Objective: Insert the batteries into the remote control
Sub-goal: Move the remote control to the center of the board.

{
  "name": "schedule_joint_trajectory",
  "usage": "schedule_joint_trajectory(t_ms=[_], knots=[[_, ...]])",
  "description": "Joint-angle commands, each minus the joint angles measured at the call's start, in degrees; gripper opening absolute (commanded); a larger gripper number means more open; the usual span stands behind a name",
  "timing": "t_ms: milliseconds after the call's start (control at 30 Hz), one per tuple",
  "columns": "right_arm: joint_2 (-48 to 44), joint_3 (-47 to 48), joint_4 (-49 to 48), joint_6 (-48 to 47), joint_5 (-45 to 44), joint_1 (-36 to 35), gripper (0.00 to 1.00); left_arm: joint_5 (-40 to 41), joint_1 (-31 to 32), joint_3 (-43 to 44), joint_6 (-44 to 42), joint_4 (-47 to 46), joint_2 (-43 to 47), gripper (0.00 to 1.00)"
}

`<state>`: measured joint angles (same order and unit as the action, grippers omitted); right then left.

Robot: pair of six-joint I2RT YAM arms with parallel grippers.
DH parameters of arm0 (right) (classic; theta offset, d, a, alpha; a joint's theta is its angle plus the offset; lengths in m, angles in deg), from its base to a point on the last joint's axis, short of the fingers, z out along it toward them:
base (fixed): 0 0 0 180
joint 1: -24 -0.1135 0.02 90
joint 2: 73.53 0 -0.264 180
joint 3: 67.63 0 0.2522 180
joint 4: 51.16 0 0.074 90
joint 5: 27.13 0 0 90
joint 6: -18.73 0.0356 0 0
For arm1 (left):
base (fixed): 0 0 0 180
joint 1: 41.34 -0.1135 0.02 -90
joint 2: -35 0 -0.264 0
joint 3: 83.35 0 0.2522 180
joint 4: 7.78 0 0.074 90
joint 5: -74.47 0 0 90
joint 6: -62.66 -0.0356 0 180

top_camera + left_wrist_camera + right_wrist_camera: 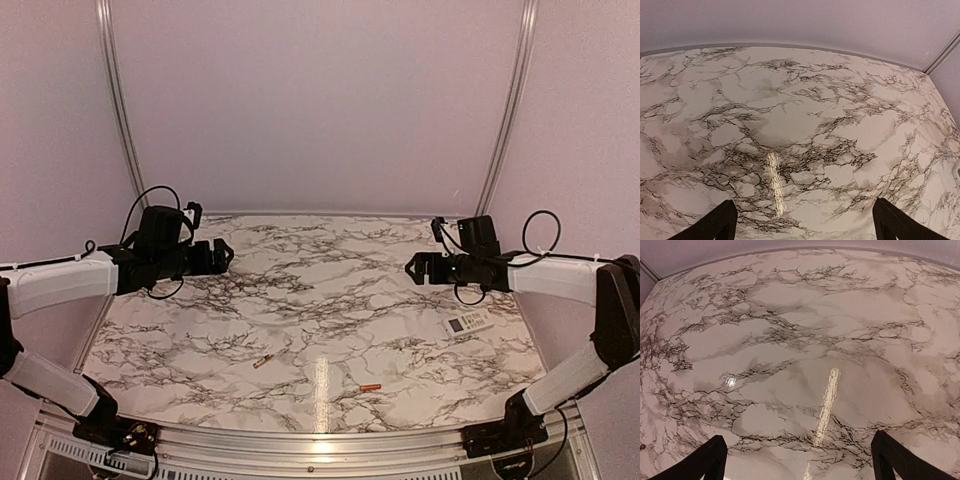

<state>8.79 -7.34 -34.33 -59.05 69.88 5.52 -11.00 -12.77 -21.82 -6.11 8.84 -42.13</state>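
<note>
The left gripper (225, 256) hangs above the left side of the desk (330, 290), toward the far edge. Its fingers (710, 225) are spread wide with only bare marble between them. The right gripper (412, 268) mirrors it over the right side, also released and carrying nothing. Each points inward toward the middle of the desk.

The remote (468, 322) lies flat close to the right edge, about halfway between the far and near edges and just nearer than the right gripper. Its window and buttons face up. The gold battery (264, 361) lies toward the near edge, left of centre. The orange battery (370, 387) lies closer to the near edge, right of centre. The two are well apart, and both lie well away from the remote.

By the look of it, nothing has been picked up and the task is at its very start, with the first reach yet to be made. The next move probably falls to the right arm, which is closest to the remote. Since the face is up, the battery bay is likely underneath, so the remote would need lifting and turning over. The batteries are thin and lie flat, so grasping them calls for a low, well-aligned pinch across the body.
</note>
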Motion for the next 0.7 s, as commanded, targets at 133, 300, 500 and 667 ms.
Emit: schedule_joint_trajectory(t_ms=[133,300,500,667], knots=[[-5.55,-2.51,9.65,3.48,-2.51,11.43,0.99,-1.08,1.78,0.74,-0.37,-2.52,-1.9,0.99],[-7.12,-6.29,11.7,4.54,-1.72,19.78,0.99,-1.05,2.44,0.9,-0.36,-3.13,-2.14,0.99],[-7.4,-10.61,10.33,7.11,-2.49,27.03,0.99,-2.1,2.71,1.09,-0.53,-3.7,-1.76,0.99],[-6.86,-12.18,9.62,7.98,-4.19,28.15,0.99,-1.44,2.71,0.71,-0.47,-3.73,-1.32,0.99]])
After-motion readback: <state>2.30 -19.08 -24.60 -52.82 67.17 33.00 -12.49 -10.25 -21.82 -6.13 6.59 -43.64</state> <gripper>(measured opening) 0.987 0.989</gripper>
